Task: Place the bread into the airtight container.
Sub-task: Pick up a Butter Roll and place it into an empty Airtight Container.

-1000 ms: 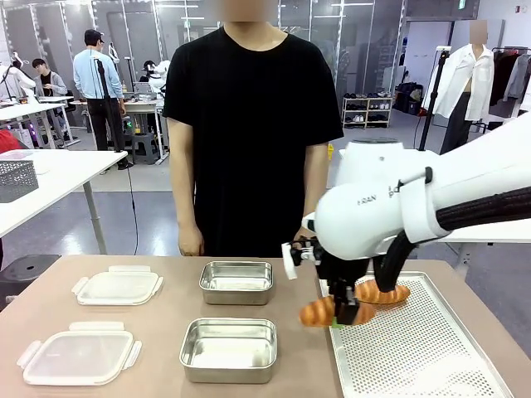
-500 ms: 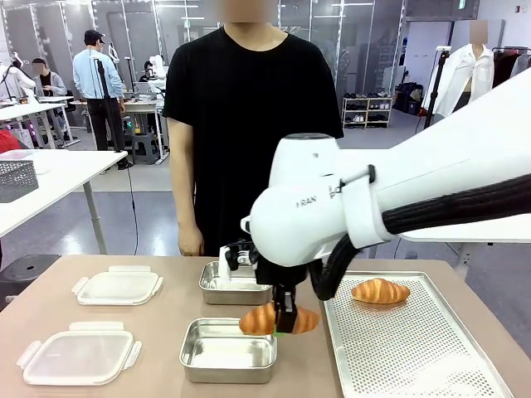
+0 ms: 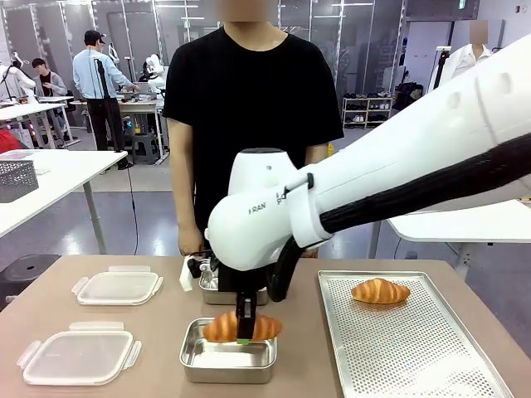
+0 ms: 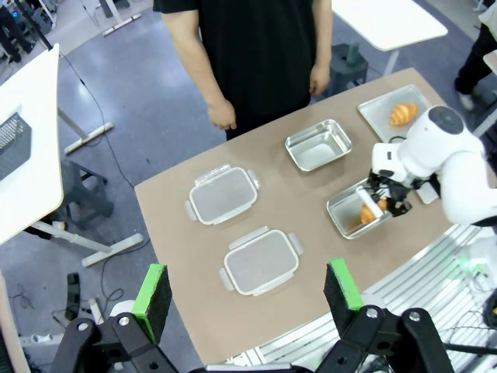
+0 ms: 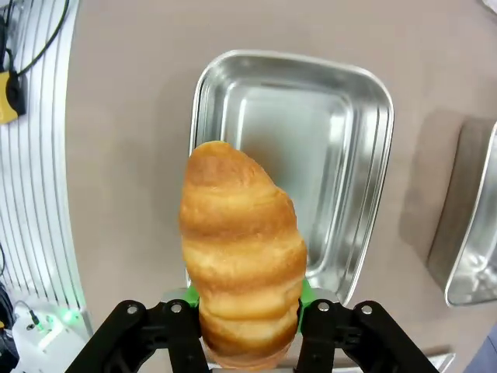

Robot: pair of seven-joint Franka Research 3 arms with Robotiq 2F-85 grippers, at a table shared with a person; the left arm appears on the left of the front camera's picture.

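And the right jaws are clamped tight on the croissant [image 5: 242,256], hanging it over the near steel container [image 3: 228,358]. The left jaws are spread wide, empty, high above the table [image 4: 303,202]. A second croissant [image 3: 380,290] lies on the perforated tray [image 3: 415,356].

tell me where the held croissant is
In the front view the croissant hangs in the right gripper just above the near steel container, left of the perforated tray.
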